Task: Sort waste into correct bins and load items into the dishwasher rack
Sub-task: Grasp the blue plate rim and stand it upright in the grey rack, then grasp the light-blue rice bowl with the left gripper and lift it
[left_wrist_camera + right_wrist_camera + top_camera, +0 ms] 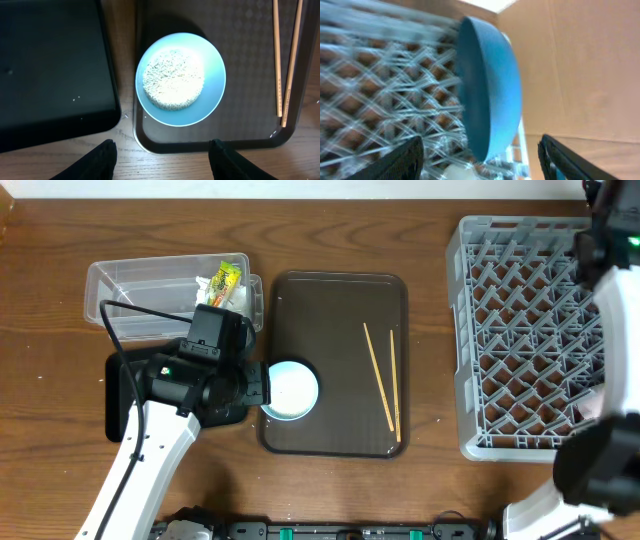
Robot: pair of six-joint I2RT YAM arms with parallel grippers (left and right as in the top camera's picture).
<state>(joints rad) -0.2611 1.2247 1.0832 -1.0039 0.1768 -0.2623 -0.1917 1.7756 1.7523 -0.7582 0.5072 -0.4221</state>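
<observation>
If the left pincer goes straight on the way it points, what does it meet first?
Probably the light blue round bowl of white rice, ahead between the open fingers of the left pincer; depth is unclear.

The left arm (150,445) has white links (135,475), black joints (212,340), a looping cable (118,313) and black pincer (162,156).

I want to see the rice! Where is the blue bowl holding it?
From overhead, the light blue bowl sits at the left edge of the dark brown tray, near its front corner, beside the open left gripper; the chopsticks lie farther right.
</observation>
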